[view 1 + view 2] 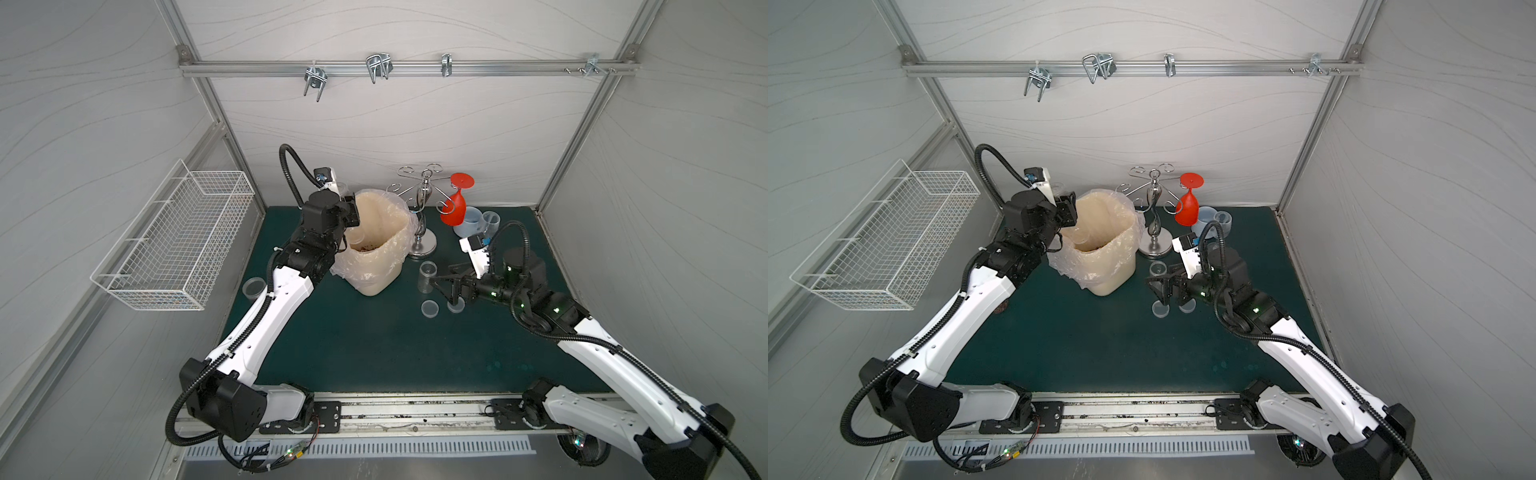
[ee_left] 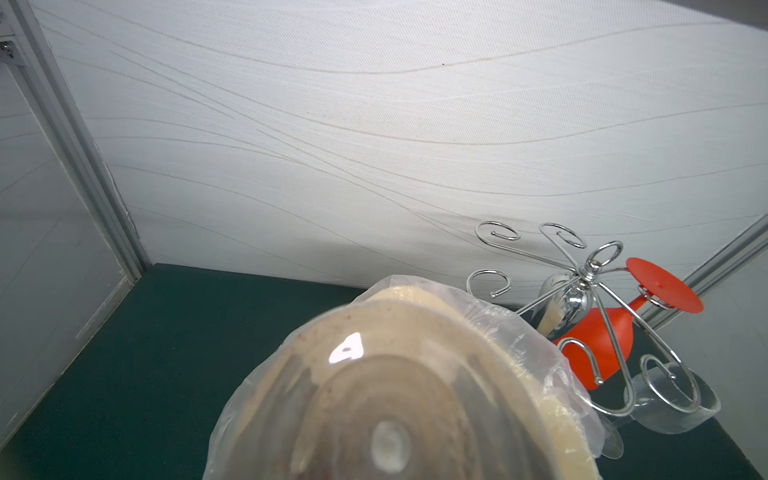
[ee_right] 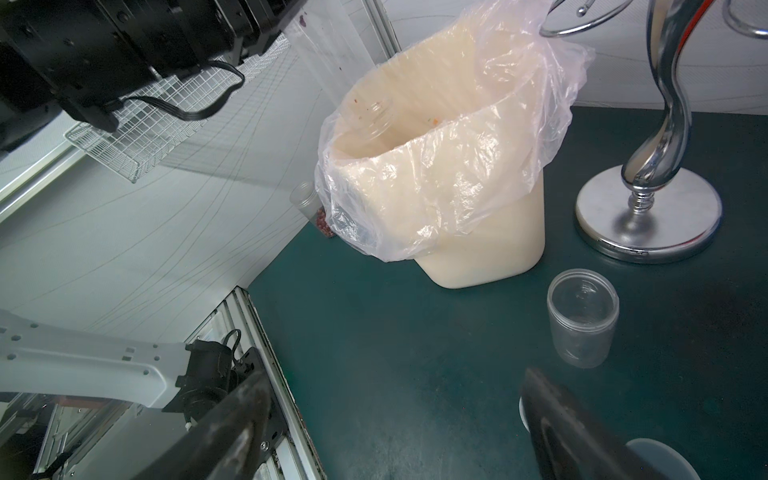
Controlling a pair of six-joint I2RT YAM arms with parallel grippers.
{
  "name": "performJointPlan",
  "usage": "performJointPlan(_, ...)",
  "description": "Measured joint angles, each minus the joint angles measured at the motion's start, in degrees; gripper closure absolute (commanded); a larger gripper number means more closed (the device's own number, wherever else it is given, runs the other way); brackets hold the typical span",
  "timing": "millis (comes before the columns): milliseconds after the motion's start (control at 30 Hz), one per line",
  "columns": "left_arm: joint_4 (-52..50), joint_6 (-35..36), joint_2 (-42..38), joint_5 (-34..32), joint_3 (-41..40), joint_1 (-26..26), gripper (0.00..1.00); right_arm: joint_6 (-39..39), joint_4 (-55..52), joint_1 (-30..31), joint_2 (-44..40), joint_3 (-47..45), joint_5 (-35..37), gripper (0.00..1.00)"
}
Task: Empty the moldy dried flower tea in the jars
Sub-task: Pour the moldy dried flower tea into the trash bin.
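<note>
Tilting mouth-down into the plastic-lined bin (image 1: 376,266) near the mat's back edge, the tall jar (image 3: 340,66) is clamped in the left gripper (image 1: 351,214). Its clear wall carries a few reddish specks. Dried flower tea (image 1: 368,248) lies dark at the bin's bottom in a top view. The right wrist view shows a third jar (image 3: 305,201) by the mat's left edge, with reddish bits at its base. It also shows the short jar (image 3: 582,320) empty and lidless. The right gripper (image 1: 444,291) stands just beside that jar, jaws apart. Loose lids (image 1: 430,308) lie on the green mat (image 1: 374,353), enclosed by white wavy-lined walls.
</note>
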Motion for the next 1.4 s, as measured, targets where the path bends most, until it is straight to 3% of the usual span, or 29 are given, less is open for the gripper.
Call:
performJointPlan(300, -5.20, 0.74, 0.22, -0.55, 4.37, -0.07, 1.00, -1.05, -1.79, 0.00, -5.07, -1.09, 0.94, 0.03)
performJointPlan(600, -7.61, -2.36, 1.75, 4.31, 4.48, 1.62, 1.00, -1.81, -3.04, 0.00, -8.13, -2.19, 2.14, 0.03)
performJointPlan(700, -7.91, -0.46, 2.25, 1.11, 4.59, 0.59, 1.00, -1.88, -3.13, 0.00, -8.39, -2.78, 2.25, 0.02)
performJointPlan(800, -8.94, -2.71, 2.45, 3.67, 5.40, 0.74, 1.00, -1.90, -3.32, 0.00, -8.39, -3.28, 2.34, 0.02)
performJointPlan(933, -8.83, -1.70, 2.43, 1.66, 5.57, 0.94, 1.00, -1.95, -3.43, 0.00, -8.39, -3.45, 2.38, 0.02)
performJointPlan(1300, -10.21, -3.23, 2.27, 4.79, 5.57, 3.48, 1.00, -2.43, -3.52, -0.04, -9.51, -3.45, 2.64, 0.02)
performJointPlan(1400, -10.45, -5.44, 2.10, 8.28, 5.60, 5.20, 1.00, -2.43, -3.63, -0.04, -9.51, -3.45, 2.62, 0.02)
